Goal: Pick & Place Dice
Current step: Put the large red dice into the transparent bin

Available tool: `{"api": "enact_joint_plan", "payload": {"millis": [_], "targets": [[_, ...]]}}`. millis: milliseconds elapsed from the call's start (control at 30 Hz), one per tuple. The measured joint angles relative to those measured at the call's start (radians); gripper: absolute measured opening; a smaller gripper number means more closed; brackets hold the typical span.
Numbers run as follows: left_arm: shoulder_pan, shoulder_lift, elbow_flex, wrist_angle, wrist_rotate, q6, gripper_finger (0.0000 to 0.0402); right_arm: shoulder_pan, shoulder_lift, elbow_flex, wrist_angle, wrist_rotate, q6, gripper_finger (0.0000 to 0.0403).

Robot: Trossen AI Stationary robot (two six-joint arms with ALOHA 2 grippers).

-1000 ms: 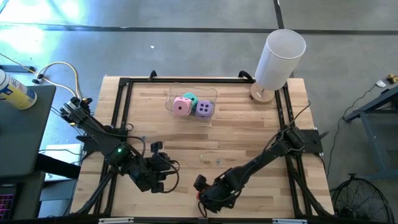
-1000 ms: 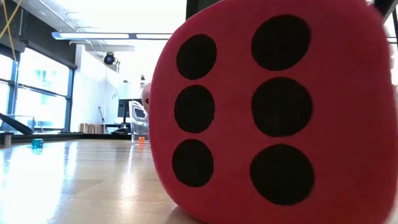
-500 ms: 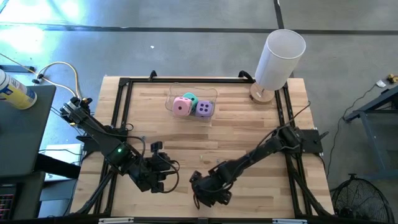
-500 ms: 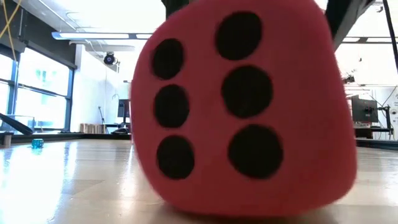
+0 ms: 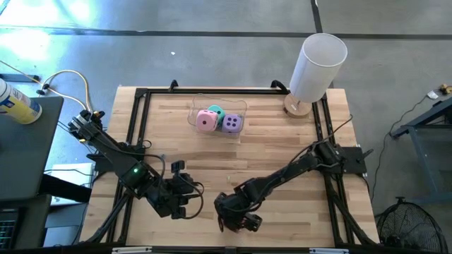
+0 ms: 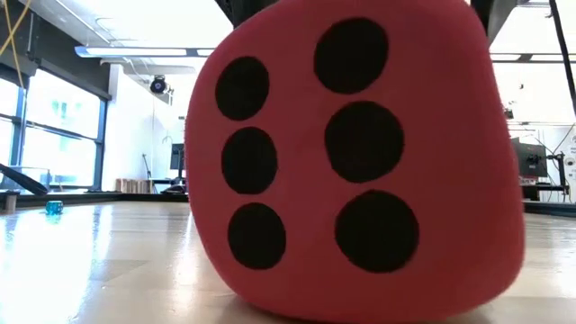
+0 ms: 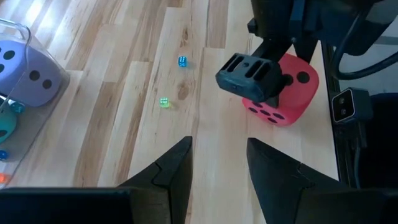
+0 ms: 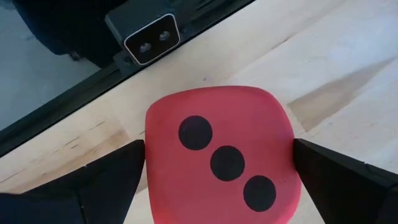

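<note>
High view: the right gripper (image 5: 236,220) sits low at the bottom centre of the wooden table (image 5: 268,152), its fingers (image 8: 93,180) spread on either side of the red die (image 8: 221,158) and touching its flanks, so the cube is grasped. The die's three-pip face turns toward the wrist camera, its six-pip face fills the low view, and its base appears to rest on the boards. The left gripper (image 5: 185,194) waits at lower left, fingers parted and empty. Pink (image 5: 206,120), purple (image 5: 232,124) and teal (image 5: 217,111) dice sit in a clear container (image 5: 240,107) at upper centre. A white cylinder (image 5: 318,67) stands upper right. No readable writing shows.
</note>
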Motion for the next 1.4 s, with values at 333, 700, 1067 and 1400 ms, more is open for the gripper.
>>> {"api": "enact_joint_plan", "payload": {"millis": [333, 700, 1067, 1400], "targets": [[-0.02, 0.0, 0.0, 0.001, 0.003, -0.002, 0.0144, -0.029, 0.0, -0.075, 0.083, -0.064, 0.028, 0.0396], [-0.046, 0.0, 0.0, 0.001, 0.003, -0.01, 0.0144, -0.038, 0.001, -0.084, 0.12, -0.115, 0.055, 0.0396], [-0.046, 0.0, 0.0, 0.001, 0.003, -0.023, 0.0144, -0.038, 0.001, -0.094, 0.154, -0.142, 0.074, 0.0396], [-0.046, 0.0, 0.0, 0.003, 0.004, -0.022, 0.0144, -0.04, -0.019, -0.206, 0.336, -0.176, 0.124, 0.0396]]}}
